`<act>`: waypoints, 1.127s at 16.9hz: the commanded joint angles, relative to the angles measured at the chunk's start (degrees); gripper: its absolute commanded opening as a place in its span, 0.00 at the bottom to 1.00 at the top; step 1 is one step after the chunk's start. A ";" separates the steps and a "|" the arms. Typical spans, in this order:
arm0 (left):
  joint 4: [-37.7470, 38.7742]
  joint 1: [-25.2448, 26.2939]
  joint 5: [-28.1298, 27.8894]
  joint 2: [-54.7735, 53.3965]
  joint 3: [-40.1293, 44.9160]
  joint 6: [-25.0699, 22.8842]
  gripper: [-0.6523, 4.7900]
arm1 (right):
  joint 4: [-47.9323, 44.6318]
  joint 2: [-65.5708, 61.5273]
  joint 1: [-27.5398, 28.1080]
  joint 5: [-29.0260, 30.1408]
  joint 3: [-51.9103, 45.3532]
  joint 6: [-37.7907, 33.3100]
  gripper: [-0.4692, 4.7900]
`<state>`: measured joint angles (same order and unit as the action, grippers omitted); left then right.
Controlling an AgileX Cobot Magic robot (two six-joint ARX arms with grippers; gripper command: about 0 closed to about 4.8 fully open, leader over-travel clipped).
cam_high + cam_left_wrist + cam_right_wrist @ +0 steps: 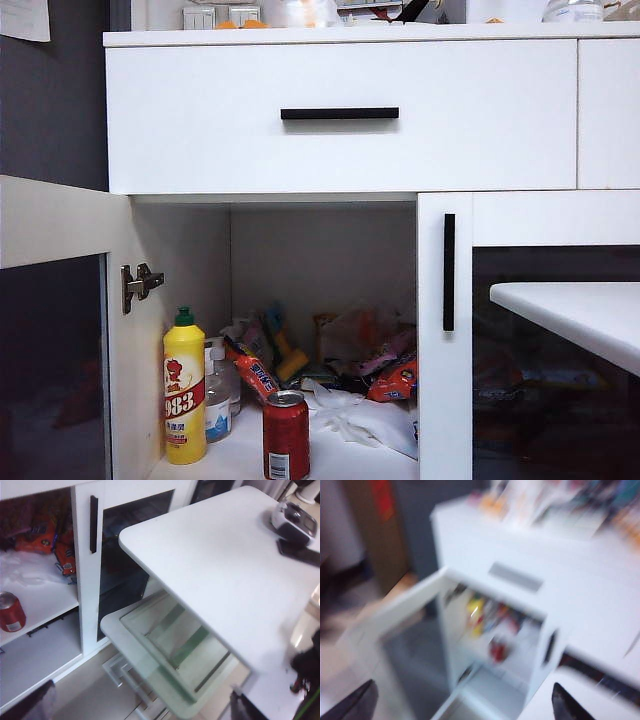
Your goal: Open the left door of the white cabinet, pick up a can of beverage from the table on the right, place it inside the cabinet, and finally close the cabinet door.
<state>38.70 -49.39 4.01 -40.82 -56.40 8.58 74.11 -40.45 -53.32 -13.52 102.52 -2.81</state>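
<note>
At lower centre of the exterior view: can (286,435) upright on cabinet (340,120) shelf; left door (55,330) swung open; table (575,310) at right. Left wrist view: left gripper (145,707) spread wide, empty; can lower left. Right wrist view, blurred: right gripper (462,702) wide, empty.

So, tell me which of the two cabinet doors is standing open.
The left door, swung out toward the camera with its metal hinge exposed. The right door, the one showing the vertical black handle, is shut beside the red can.
</note>
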 commanded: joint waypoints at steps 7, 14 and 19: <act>-6.60 0.13 -18.08 -2.78 6.38 2.38 1.00 | -32.72 22.32 -0.04 14.40 -50.10 -7.13 1.00; 2.32 7.50 -27.15 -0.42 6.29 -1.51 1.00 | -47.52 9.53 -0.04 20.37 -58.36 -7.45 0.95; 3.80 26.10 -14.58 1.90 6.32 -10.12 1.00 | -56.22 1.92 0.00 22.69 -58.34 -7.21 0.95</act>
<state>42.09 -25.52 -13.98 -39.05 -49.98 0.51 20.27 -38.17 -53.30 7.84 43.94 -10.20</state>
